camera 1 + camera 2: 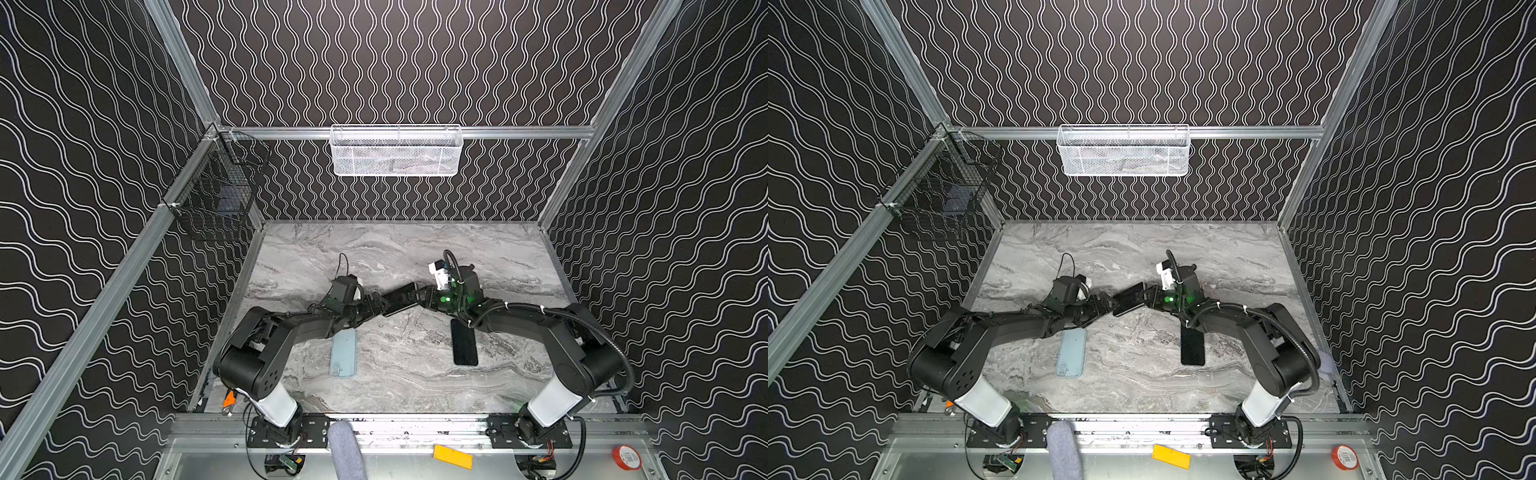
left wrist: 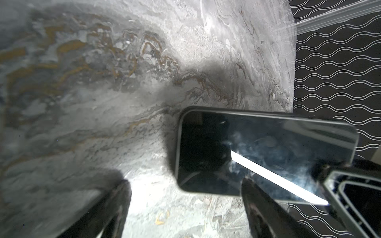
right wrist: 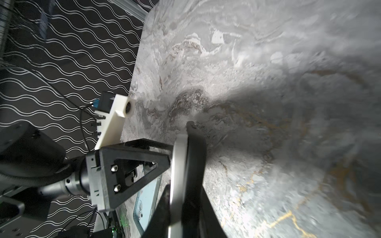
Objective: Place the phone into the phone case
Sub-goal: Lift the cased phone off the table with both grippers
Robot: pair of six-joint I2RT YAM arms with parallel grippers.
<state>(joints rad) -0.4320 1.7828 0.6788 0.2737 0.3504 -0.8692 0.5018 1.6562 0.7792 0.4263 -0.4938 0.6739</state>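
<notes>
right hand (image 1: 417, 296) pinches the phone (image 1: 398, 299) above the surface (image 1: 374, 253); left hand (image 1: 381, 310) spread beside its free end; blue case (image 1: 344, 353) lies flat.

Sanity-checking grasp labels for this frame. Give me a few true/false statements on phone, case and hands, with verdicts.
1. The right hand grips the phone above the table. True.
2. The left hand is clamped shut on the phone. False: its fingers stand apart.
3. The light blue case lies flat on the table. True.
4. The phone already sits in the case. False: it is held apart from it.
5. The white basket stands on the table. False: it hangs on the rear rail.
</notes>
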